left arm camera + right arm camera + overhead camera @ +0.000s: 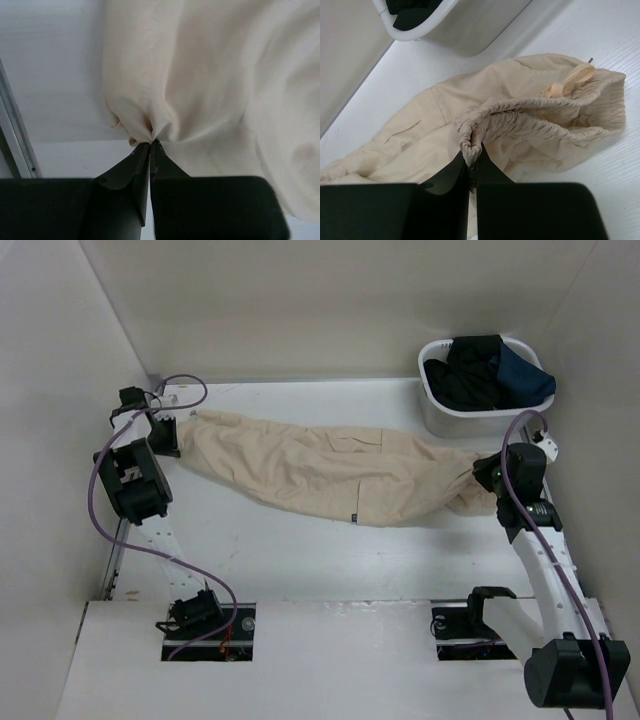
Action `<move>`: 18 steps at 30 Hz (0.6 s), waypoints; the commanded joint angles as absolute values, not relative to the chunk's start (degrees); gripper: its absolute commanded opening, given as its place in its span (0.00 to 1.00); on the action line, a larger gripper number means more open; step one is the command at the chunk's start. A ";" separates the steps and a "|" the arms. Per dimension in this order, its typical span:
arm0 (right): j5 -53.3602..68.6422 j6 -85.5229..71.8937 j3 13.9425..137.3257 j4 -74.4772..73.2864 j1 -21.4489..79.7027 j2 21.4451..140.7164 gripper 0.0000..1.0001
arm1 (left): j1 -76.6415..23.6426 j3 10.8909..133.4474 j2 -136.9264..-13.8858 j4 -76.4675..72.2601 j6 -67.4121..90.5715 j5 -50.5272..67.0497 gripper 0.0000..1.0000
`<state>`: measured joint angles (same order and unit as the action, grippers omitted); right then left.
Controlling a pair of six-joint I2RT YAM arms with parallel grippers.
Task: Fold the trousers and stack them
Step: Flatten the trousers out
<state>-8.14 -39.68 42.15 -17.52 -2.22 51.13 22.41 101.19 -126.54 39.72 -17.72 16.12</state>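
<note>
The beige trousers (330,472) lie stretched across the table, leg ends at the left, elastic waistband at the right. At the far left, my left gripper (170,440) is shut on the hem of a leg. In the left wrist view its black fingers (136,159) pinch a bunched fold of the trousers (200,75). My right gripper (482,476) is shut on the waistband at the right end. The right wrist view shows the gathered waistband (530,120) clamped at the gripper (474,161), with a cream drawstring (570,82) lying on it.
A white basket (450,420) with black and navy garments (485,372) stands at the back right, close behind the right gripper. Walls close in the table at left, back and right. The same basket (465,30) appears in the right wrist view.
</note>
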 commanded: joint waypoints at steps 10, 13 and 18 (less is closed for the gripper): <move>-6.59 -37.27 49.04 -21.61 -3.29 41.84 0.00 | 32.65 109.06 -98.28 59.65 -29.25 14.68 0.00; -5.63 -37.09 49.57 -23.55 -4.26 39.91 0.00 | 32.22 108.90 -94.76 64.93 -34.00 14.42 0.00; -4.75 -37.53 48.34 -24.43 -5.14 38.58 0.00 | 23.79 104.77 -99.73 66.28 -37.26 9.42 0.05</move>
